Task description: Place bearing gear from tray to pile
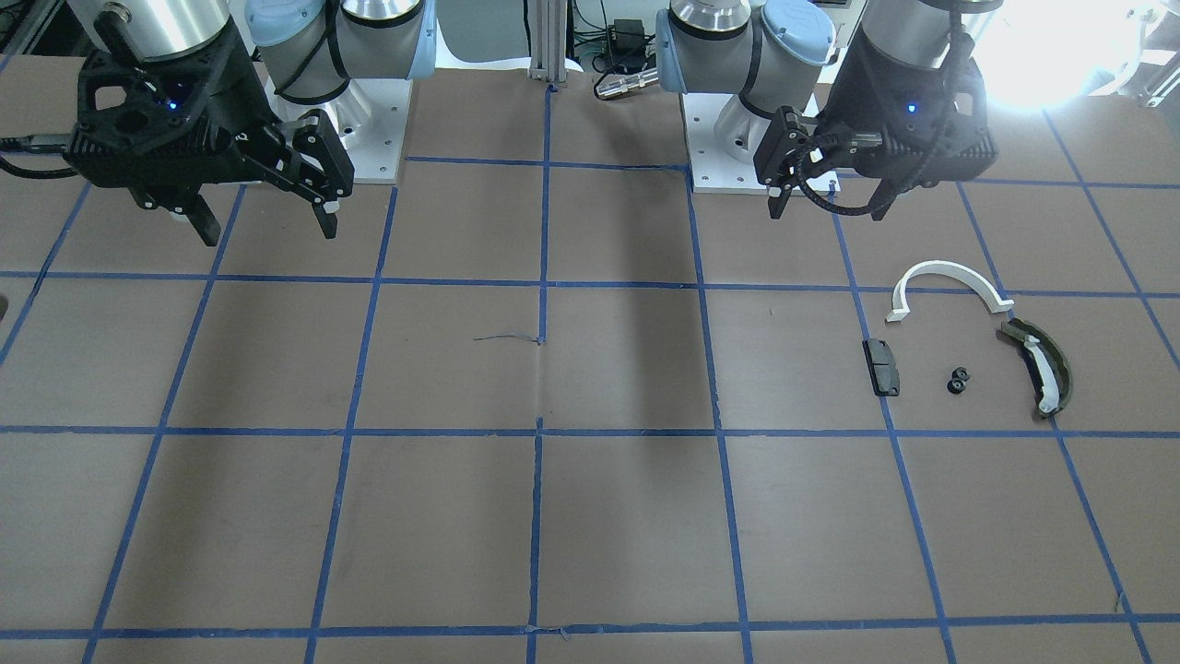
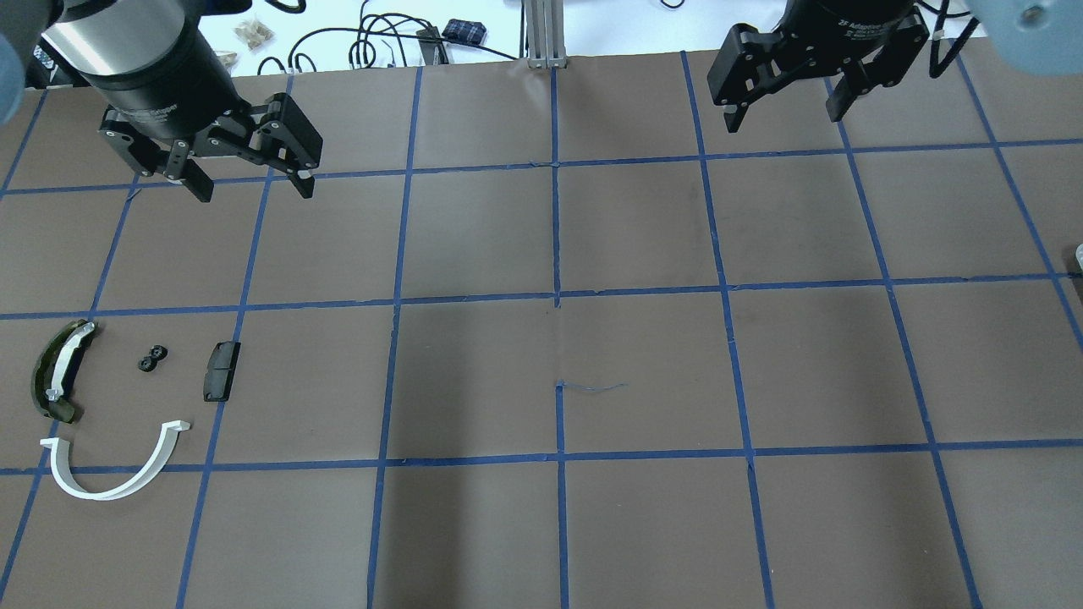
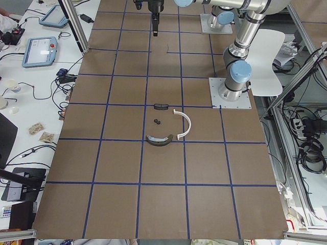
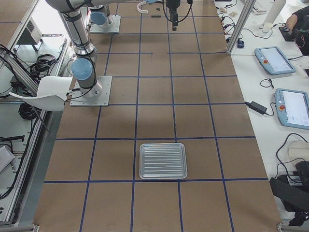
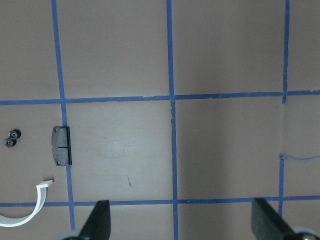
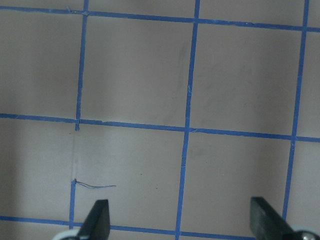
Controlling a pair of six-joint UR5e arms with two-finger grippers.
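A small black bearing gear, two toothed rounds joined side by side, lies on the desk at the middle left of the overhead view, between a black block and an olive curved piece. Its long axis slants from lower left to upper right. The left gripper and the right gripper hang spread wide, holding nothing.

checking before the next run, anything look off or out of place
Only a thin blue strand lying loose near the centre of the table, seemingly peeled grid tape. Parts in the pile lie apart, none visibly damaged.
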